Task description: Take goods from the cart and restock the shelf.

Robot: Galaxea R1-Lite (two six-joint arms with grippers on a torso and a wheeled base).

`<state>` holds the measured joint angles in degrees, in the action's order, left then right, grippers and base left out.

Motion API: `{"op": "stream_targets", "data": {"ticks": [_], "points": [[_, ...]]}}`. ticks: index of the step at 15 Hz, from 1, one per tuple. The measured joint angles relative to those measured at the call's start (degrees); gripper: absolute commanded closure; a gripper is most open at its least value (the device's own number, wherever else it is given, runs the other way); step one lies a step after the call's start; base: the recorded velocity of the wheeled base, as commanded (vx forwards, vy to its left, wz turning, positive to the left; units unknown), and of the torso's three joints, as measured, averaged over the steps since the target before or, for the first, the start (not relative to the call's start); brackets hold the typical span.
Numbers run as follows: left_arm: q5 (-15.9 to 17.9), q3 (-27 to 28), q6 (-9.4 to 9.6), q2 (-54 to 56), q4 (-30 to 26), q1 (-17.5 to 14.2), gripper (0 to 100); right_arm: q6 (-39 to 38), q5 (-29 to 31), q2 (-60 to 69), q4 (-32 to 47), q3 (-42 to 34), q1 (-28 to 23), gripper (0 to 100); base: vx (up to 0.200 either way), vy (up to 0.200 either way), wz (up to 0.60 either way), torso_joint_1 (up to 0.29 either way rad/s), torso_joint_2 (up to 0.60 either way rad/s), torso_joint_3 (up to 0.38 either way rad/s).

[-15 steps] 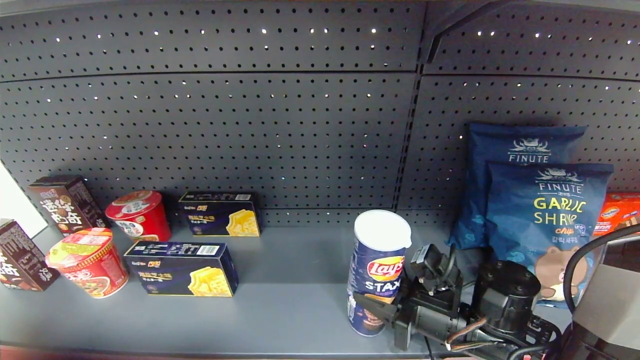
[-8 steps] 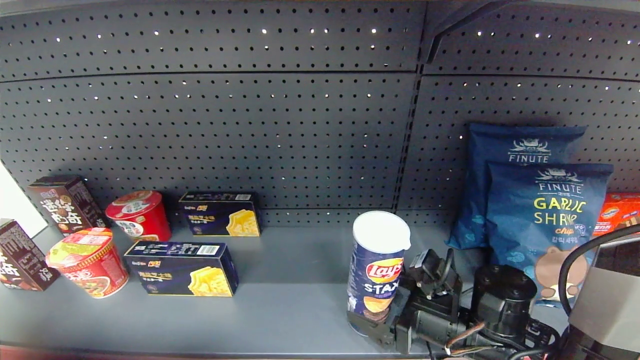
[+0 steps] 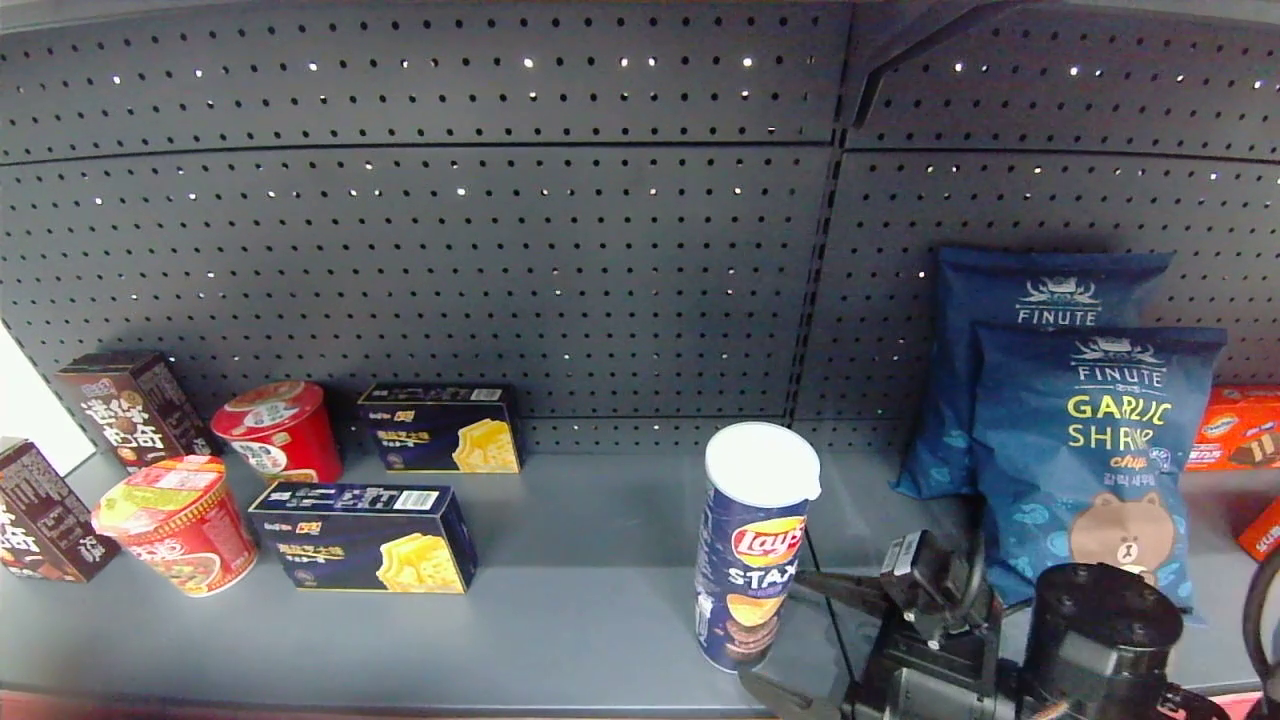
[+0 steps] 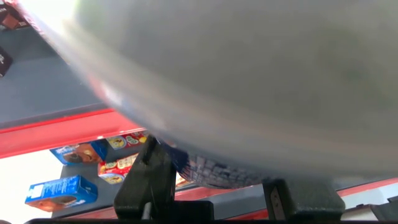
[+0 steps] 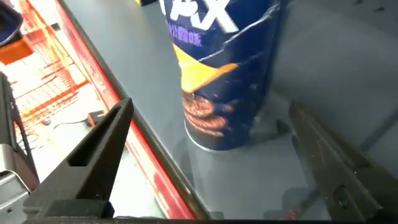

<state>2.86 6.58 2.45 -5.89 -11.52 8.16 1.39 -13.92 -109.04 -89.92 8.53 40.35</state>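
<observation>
Can (image 3: 755, 545): stands upright on the shelf (image 3: 580, 600), close to the front edge and right of the middle; white lid on top.
Right gripper (image 3: 772, 630): at the shelf's front edge, level with the lower part of the can; jaws released, one on either side of the can with a gap on both sides, as the right wrist view confirms.
Left gripper (image 4: 221, 194): below a red-edged shelf; state cannot be determined.
Bags (image 3: 1090, 440): two blue bags, one before the other, leaning on the back panel toward the right end.
Boxes (image 3: 365, 537): two dark blue boxes lying toward the left end.
Cups (image 3: 180, 522): two red cups just beside the boxes, nearer the left end.
</observation>
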Motion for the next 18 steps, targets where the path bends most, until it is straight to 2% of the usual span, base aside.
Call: {"op": "stream_targets", "data": {"ticks": [3, 6, 8, 11, 13, 15, 17, 18], "points": [[0.0, -0.1, 0.15, 0.0, 0.0, 0.0, 100, 0.3, 4.8, 6.8, 1.5, -4.6, 0.0, 0, 0.0, 0.0, 0.0, 0.0, 0.0, 0.0], [0.2, 0.0, 0.74, 0.0, 0.0, -0.1, 100, 1.7, 7.1, 19.1, 9.8, -7.0, -0.6, 0, 0.0, 0.0, 0.0, 0.0, 0.0, 0.0], [0.3, 0.2, 2.5, 0.0, 0.1, -0.1, 100, 3.3, 7.7, 30.3, 22.8, -6.3, -0.9, 0, 0.0, 0.0, 0.0, 0.0, 0.0, 0.0], [0.8, 4.5, 3.45, -0.2, -0.2, 0.0, 100, 4.6, 11.3, 48.9, 55.3, 0.7, -1.2, 0, 0.0, 0.0, 0.0, 0.0, 0.0, 0.0], [3.5, 9.9, 3.56, -2.0, -0.4, 0.0, 100, 5.0, 15.3, 62.3, 73.9, 5.5, -1.4, 0, 0.0, 0.0, 0.0, 0.0, 0.0, 0.0], [8.4, 16.3, 3.57, -6.5, -0.5, 0.1, 100, 5.0, 18.2, 74.6, 87.4, 8.0, -2.8, 0, 0.0, 0.0, 0.0, 0.0, 0.0, 0.0], [13.7, 21.2, 3.46, -12.7, -0.3, 0.1, 100, 4.0, 19.5, 83.5, 94.1, 8.5, -7.8, 0, 0.0, 0.0, 0.0, 0.0, 0.0, 0.0], [17.6, 23.9, 3.45, -16.8, -0.3, 0.2, 100, 3.5, 19.8, 87.1, 95.4, 8.0, -10.2, 0, 0.0, 0.0, 0.0, 0.0, 0.0, 0.0]]}}
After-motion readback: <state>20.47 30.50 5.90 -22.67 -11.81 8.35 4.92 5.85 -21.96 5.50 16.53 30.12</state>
